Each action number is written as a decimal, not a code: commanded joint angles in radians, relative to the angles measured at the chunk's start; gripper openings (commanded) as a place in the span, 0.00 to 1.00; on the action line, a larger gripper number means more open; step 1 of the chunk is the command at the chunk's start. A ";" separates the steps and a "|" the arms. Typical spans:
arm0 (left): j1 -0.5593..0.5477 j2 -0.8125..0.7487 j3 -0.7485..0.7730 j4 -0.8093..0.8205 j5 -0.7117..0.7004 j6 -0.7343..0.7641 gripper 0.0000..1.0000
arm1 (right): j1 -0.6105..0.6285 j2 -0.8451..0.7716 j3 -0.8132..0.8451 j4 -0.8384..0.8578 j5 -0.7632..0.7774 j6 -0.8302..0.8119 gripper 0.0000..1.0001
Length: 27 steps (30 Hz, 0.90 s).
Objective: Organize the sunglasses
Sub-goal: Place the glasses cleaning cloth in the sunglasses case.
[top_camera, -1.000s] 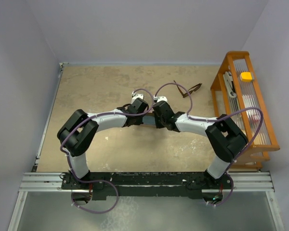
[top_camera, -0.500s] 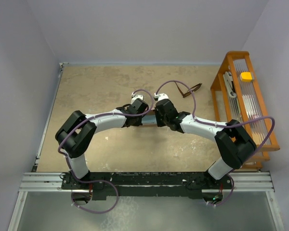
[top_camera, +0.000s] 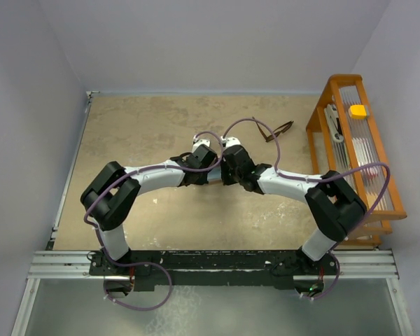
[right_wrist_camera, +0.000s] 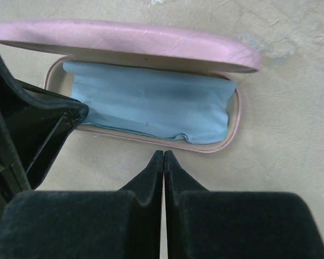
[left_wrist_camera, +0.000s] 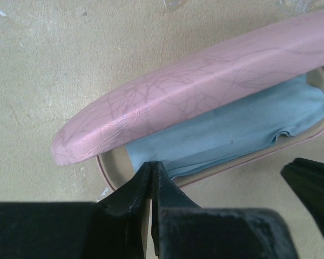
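On table (top_camera: 140,133) beyond open pink case (right_wrist_camera: 124,38), sunglasses (top_camera: 285,127).

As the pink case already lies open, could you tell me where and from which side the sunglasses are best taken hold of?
Take the sunglasses by a thin frame bar, straight from above, with the right fingers, now shut, opened first. They lie low on the table, apparently unfolded, so a sideways approach would probably find little to pinch.

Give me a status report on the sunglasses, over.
Both shut: left pincer, right pincer, at the open pink case. On the table farther back, sunglasses, untouched. Inside the case, blue cloth.
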<state>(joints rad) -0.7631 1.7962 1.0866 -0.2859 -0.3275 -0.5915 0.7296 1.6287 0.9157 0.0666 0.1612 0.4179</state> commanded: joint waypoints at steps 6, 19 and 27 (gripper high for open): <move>-0.013 -0.036 0.015 0.015 0.010 -0.015 0.00 | 0.051 0.079 0.042 0.074 -0.001 0.034 0.00; -0.024 -0.030 0.003 0.028 0.020 -0.022 0.00 | 0.059 0.082 0.046 0.128 -0.003 0.044 0.00; -0.023 -0.035 -0.005 0.027 0.010 -0.023 0.00 | 0.059 0.078 0.043 0.136 0.014 0.049 0.00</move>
<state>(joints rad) -0.7681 1.7962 1.0855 -0.2859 -0.3180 -0.6170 0.7742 1.7126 0.9237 0.1646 0.1619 0.4530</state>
